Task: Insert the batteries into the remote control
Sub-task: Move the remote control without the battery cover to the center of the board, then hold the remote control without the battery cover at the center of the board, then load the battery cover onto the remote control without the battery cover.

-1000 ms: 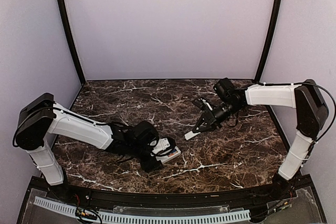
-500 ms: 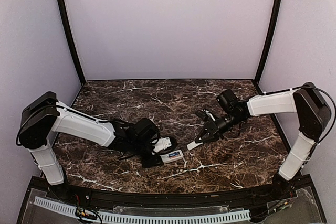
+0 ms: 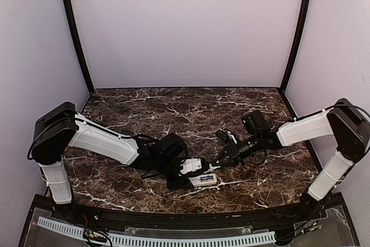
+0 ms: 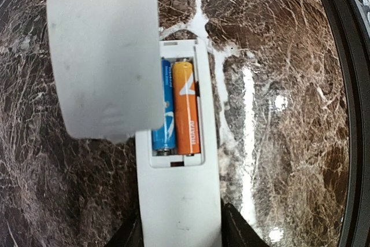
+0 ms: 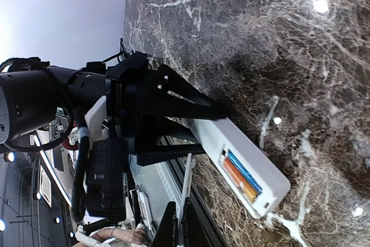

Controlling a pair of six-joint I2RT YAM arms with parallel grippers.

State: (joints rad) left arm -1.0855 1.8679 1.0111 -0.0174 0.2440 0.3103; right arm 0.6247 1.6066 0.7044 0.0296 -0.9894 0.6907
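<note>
Left fingers clamp the end of the remote; it lies back up on the table near its front edge, with 2 batteries, blue beside orange, in its open recess. Right fingers pinch the thin cover, holding it just above the remote, partly over the blue battery.

Batteries seemingly seated inside the white remote control.

White arm links, black joints, black cables.
</note>
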